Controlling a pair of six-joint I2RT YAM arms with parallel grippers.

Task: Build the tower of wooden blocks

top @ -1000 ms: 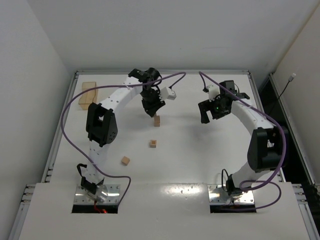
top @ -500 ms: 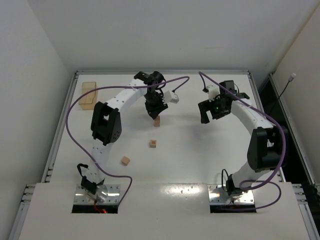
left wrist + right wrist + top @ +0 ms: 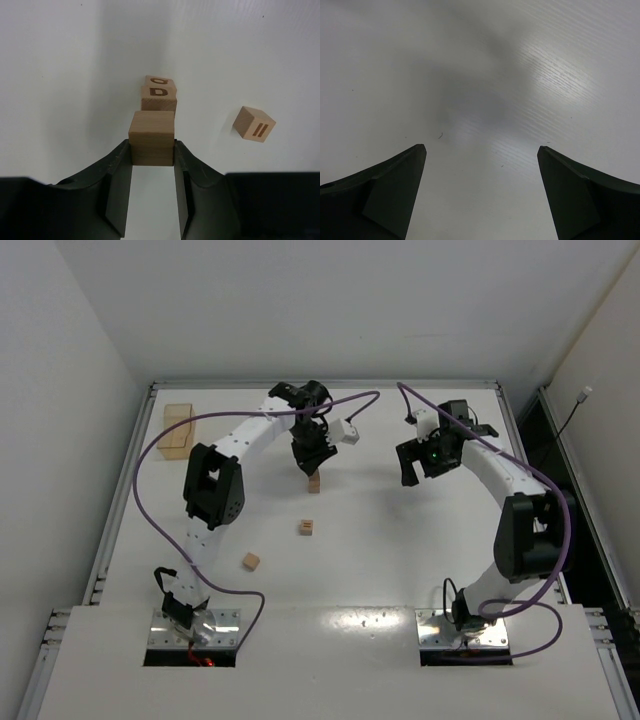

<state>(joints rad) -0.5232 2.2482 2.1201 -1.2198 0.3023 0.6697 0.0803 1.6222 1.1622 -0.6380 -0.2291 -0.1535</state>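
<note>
A plain wood block (image 3: 151, 135) is clamped between the fingertips of my left gripper (image 3: 151, 146), which is shut on it above the table. Just beyond it stands the wood block tower (image 3: 159, 96), a short stack of lettered cubes with a "D" showing. In the top view the left gripper (image 3: 308, 456) hovers right over the tower (image 3: 314, 482). My right gripper (image 3: 418, 468) is off to the right. Its wrist view shows the right gripper (image 3: 481, 147) wide open over bare table.
A loose cube marked with two bars (image 3: 255, 124) lies in front of the tower, seen from above as the cube (image 3: 306, 527). Another cube (image 3: 251, 561) lies nearer the left arm's base. A larger pale tan box (image 3: 177, 430) sits at the far left corner.
The left arm shifted slightly right, bringing the held block closer over the tower, then held still. The right arm has not moved.
</note>
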